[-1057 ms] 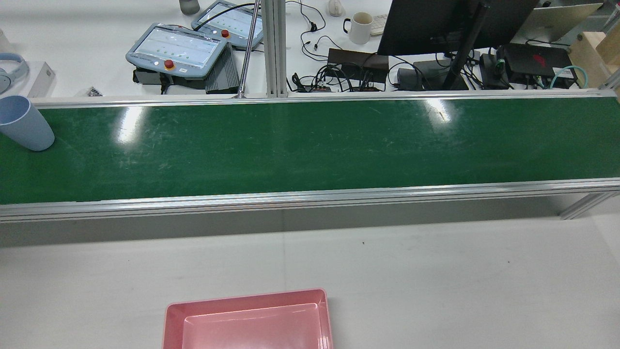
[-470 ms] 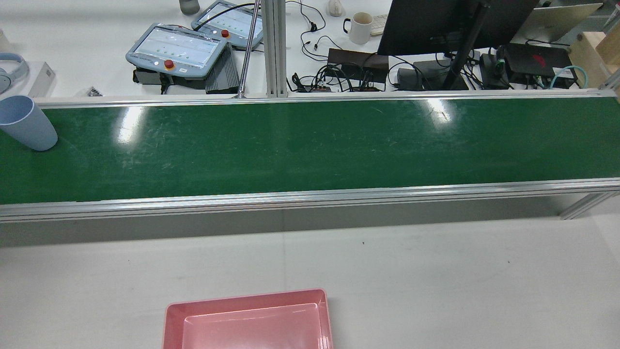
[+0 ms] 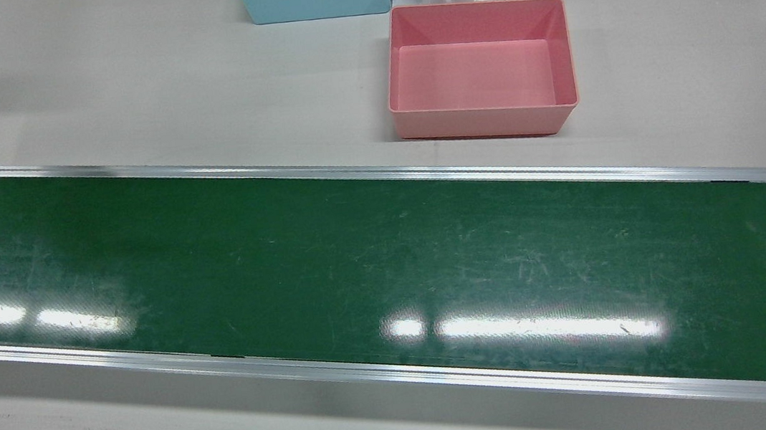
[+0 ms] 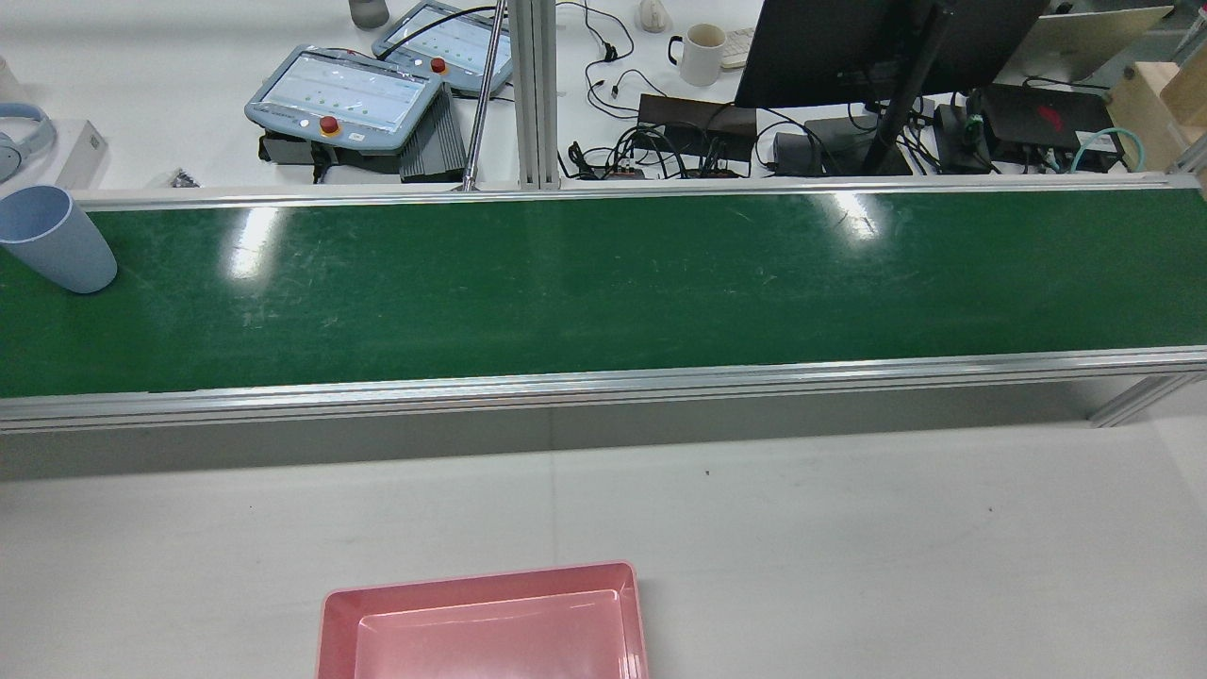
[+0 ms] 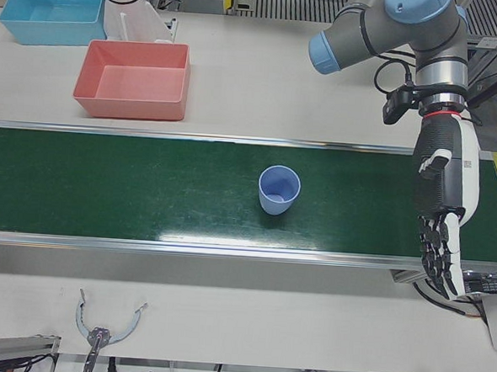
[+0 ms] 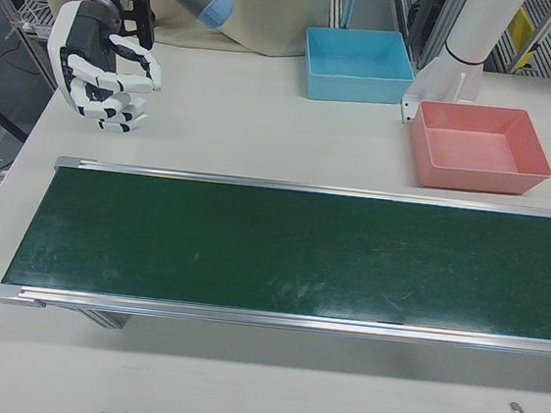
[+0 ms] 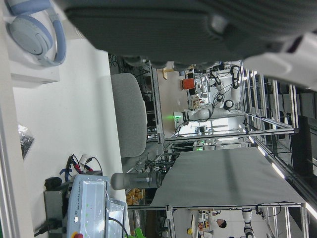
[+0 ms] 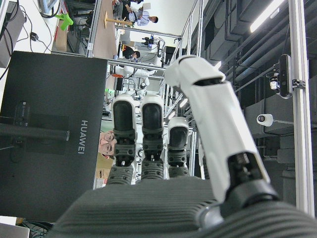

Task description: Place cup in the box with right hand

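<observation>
Now the cup (image 5: 279, 189) stands upright on the belt (image 5: 147, 188); right hand (image 6: 103, 65) empty with fingers curled apart, left hand (image 5: 441, 215) empty with fingers straight.

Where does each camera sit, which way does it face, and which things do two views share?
Front view: overhead, onto the green belt; no hand.
Rear view: behind, looking forward; no hand.
Left-front view: operators' side; left hand.
Right-front view: operators' side; right hand.
Left hand view: sideways, toward desks.
Right hand view: its own fingers, monitor.
Shared: blue cup; pink box.
</observation>
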Robot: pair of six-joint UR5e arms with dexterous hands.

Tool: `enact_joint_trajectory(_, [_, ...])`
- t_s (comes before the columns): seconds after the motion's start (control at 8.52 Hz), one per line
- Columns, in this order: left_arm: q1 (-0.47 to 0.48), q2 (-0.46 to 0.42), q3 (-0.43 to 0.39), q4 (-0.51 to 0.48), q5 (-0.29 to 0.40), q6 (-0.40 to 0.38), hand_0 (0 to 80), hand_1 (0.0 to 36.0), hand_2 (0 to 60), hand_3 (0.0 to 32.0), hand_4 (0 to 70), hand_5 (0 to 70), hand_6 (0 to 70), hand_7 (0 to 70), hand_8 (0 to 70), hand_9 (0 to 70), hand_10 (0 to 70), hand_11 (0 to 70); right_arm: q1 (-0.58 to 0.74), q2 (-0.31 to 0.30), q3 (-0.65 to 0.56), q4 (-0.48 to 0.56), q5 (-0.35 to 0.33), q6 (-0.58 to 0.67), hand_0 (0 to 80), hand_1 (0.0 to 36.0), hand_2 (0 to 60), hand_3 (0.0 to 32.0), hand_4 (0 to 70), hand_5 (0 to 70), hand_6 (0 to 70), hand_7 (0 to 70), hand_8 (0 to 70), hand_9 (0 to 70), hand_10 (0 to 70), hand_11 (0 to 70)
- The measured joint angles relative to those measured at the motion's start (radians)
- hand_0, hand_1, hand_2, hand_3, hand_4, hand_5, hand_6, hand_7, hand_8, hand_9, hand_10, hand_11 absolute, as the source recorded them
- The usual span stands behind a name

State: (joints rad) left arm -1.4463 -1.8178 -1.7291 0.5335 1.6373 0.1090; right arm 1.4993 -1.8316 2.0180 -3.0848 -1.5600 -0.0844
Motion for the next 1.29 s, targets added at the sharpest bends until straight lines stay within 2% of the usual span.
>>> enact_joint_trajectory(0.47, [0.001,0.0,0.0,0.001,0.001,0.0,0.0,0.0,0.0,0.0,0.0,0.0,0.0,0.0,0.0,0.0,0.0,0.0,0.0,0.0,0.0,0.0,0.0,0.0,80.0,36.0,32.5,0.0,25.1,21.2,21.4,70.0,43.7,54.8,32.9,50.1])
enact_joint_trajectory(0.7, [0.0,0.0,0.0,0.0,0.0,0.0,0.0,0.0,0.0,0.0,0.0,0.0,0.0,0.0,0.0,0.0,0.0,0.0,-0.001,0.0,0.0,0.0,0.0,0.0,80.0,36.0,32.4,0.0,23.6,21.2,20.7,70.0,43.2,53.9,32.4,49.3])
enact_joint_trajectory(1.06, [0.0,0.0,0.0,0.0,0.0,0.0,0.0,0.0,0.0,0.0,0.0,0.0,0.0,0.0,0.0,0.0,0.0,0.0,-0.001,0.0,0.0,0.0,0.0,0.0,80.0,36.0,33.2,0.0,26.4,21.2,21.7,70.0,43.9,55.2,33.3,50.5])
enact_joint_trajectory(1.29, [0.0,0.0,0.0,0.0,0.0,0.0,0.0,0.0,0.0,0.0,0.0,0.0,0.0,0.0,0.0,0.0,0.0,0.0,0.0,0.0,0.001,0.0,0.0,0.0,80.0,36.0,32.2,0.0,24.3,21.2,20.9,70.0,43.2,54.1,32.4,49.4])
